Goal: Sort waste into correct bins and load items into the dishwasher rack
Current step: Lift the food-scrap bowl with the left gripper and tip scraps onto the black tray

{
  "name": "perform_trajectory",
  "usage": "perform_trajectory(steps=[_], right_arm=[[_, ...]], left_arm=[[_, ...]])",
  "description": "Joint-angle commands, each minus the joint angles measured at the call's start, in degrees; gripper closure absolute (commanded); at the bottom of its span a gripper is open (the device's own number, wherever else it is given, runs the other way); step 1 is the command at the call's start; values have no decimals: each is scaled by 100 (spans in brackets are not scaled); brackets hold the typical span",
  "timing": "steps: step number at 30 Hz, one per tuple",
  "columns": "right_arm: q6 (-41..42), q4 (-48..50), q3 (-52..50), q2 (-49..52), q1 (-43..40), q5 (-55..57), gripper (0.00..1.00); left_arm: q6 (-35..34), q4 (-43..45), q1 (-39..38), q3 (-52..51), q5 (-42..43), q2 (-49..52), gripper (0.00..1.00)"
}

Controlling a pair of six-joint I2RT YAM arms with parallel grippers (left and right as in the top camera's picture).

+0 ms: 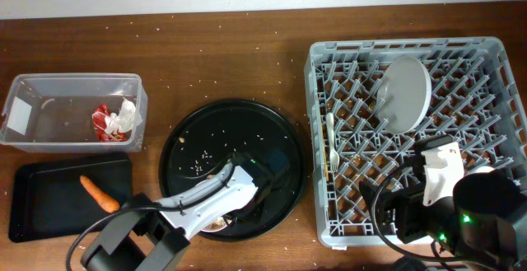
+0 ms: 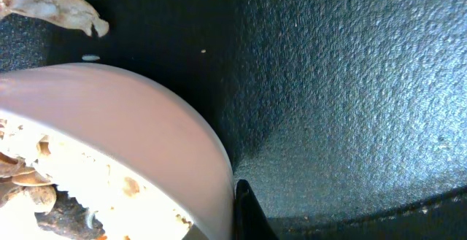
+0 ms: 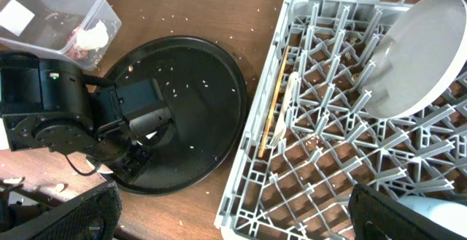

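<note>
White round bowl (image 2: 124, 130) of food scraps (image 2: 44, 189), lower left, on large round black tray (image 2: 350, 87); left fingers (image 2: 246, 212) at its rim, presumably for tipping, closed. Right fingers (image 3: 73, 214) spread wide, empty, over grey pegged dishwasher rack (image 3: 321, 160) propping pale round plate (image 3: 416, 57) on edge.

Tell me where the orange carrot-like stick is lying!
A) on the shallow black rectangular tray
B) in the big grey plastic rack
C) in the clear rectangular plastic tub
A: the orange carrot-like stick lies on the shallow black rectangular tray in the overhead view.
</note>
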Motion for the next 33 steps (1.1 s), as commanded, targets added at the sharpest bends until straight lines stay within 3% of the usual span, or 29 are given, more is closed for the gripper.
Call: perform_trajectory(steps=[1, 4, 6, 10, 13, 15, 16, 18, 20, 25, 33], right_arm=[[4, 20, 24, -7, 42, -11, 1], [7, 20, 24, -7, 42, -11, 1], [7, 20, 24, -7, 42, -11, 1], [7, 20, 24, -7, 42, -11, 1], [7, 20, 24, -7, 42, -11, 1], [7, 20, 24, -7, 42, -11, 1], [7, 20, 24, -7, 42, -11, 1], [4, 20, 24, -7, 42, -11, 1], [7, 20, 24, -7, 42, -11, 1], [7, 20, 24, -7, 42, -11, 1], [7, 20, 24, -7, 42, -11, 1]], left_arm=[[247, -496, 249, 463, -190, -376, 100], [614, -938, 1606, 905, 247, -1558, 100], [1506, -879, 3469, 905, 1696, -2179, 100], [3136, -844, 6931, 723, 4046, -2052, 100], [3705, -415, 8491, 398, 5751, -1558, 100], [3834, 262, 9117, -4, 6548, -1283, 100], [4245, 514, 9322, -225, 7449, -1176, 100], [5121, 555, 9733, -599, 8920, -1075, 100], [5440, 555, 10133, -831, 9667, -1078, 100], [5499, 433, 11355, -962, 9687, -1078, 100], [5622, 378, 11385, -962, 9604, -1078, 100]])
